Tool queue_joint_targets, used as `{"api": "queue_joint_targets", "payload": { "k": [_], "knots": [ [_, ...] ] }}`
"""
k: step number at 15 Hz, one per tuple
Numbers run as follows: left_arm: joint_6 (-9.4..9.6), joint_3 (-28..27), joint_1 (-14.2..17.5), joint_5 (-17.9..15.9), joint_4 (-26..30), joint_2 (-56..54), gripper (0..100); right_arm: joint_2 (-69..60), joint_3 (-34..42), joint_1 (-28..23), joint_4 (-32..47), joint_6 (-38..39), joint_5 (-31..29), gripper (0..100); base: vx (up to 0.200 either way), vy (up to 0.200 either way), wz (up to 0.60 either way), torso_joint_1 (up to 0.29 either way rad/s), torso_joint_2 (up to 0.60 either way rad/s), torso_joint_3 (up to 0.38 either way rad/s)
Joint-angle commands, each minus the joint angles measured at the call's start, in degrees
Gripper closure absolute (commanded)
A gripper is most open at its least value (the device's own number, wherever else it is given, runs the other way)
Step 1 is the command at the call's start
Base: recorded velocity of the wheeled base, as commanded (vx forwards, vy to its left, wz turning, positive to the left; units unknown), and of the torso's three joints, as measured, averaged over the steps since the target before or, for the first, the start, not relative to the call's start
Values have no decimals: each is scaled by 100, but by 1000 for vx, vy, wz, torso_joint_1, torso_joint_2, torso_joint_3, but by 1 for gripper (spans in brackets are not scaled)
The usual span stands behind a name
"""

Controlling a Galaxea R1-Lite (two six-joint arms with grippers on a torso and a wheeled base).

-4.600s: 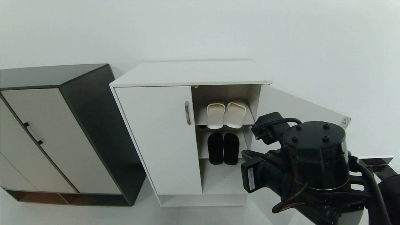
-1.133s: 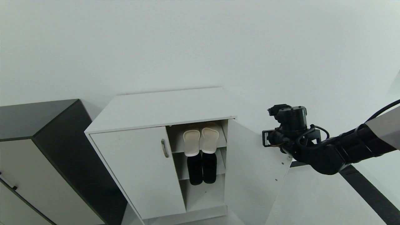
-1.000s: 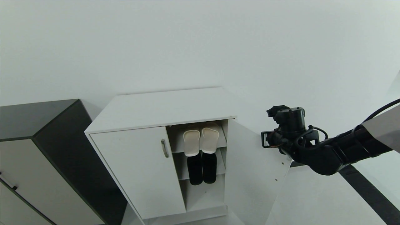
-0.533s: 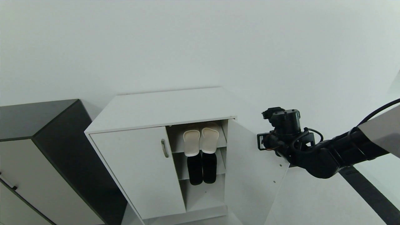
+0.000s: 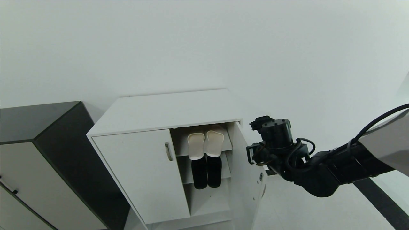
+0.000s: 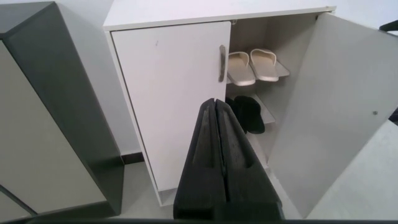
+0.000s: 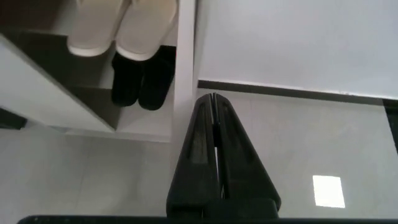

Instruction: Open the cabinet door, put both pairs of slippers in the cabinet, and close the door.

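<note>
The white cabinet has its left door closed. Its right door stands partly ajar and shows nearly edge-on. Inside, the white slippers lie on the upper shelf, with the black slippers on the shelf below. My right arm's wrist is against the outer side of the right door. My right gripper is shut and empty, next to the door's edge. My left gripper is shut and empty, held low before the left door.
A dark cabinet with pale doors stands close on the left of the white one. A white wall runs behind both. The pale floor to the right has a dark strip across it.
The right door has swung from wide open to nearly edge-on, and my right arm has moved left with it. Since the oldest frame the head camera has shifted.
</note>
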Motion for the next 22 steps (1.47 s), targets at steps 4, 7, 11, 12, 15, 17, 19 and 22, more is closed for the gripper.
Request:
{"api": "queue_joint_targets", "payload": {
  "k": [4, 7, 11, 12, 15, 17, 19, 22],
  "knots": [
    [2, 0, 0, 1, 2, 7, 100, -475, 243, 719, -3, 28, 164, 100, 0, 0, 0, 0, 0, 0],
    [2, 0, 0, 1, 2, 7, 100, -871, 542, 947, -3, 37, 612, 100, 0, 0, 0, 0, 0, 0],
    [2, 0, 0, 1, 2, 7, 100, -1240, 946, 939, -11, 28, 1245, 100, 0, 0, 0, 0, 0, 0],
    [2, 0, 0, 1, 2, 7, 100, -1231, 1016, 930, -11, 37, 1263, 100, 0, 0, 0, 0, 0, 0],
    [2, 0, 0, 1, 2, 7, 100, -1205, 1087, 921, -11, 46, 1263, 100, 0, 0, 0, 0, 0, 0],
    [2, 0, 0, 1, 2, 7, 100, -1205, 1087, 886, -11, 46, 1263, 100, 0, 0, 300, 1, -1, 1],
    [2, 0, 0, 1, 2, 7, 100, -1196, 1087, 877, -11, 46, 1263, 100, 0, 0, 600, 0, 0, 7],
    [2, 0, 0, 1, 2, 7, 100, -1213, 1096, 815, -20, 37, 1254, 100, 0, 0, 400, -3, -2, -3]
  ]
}}
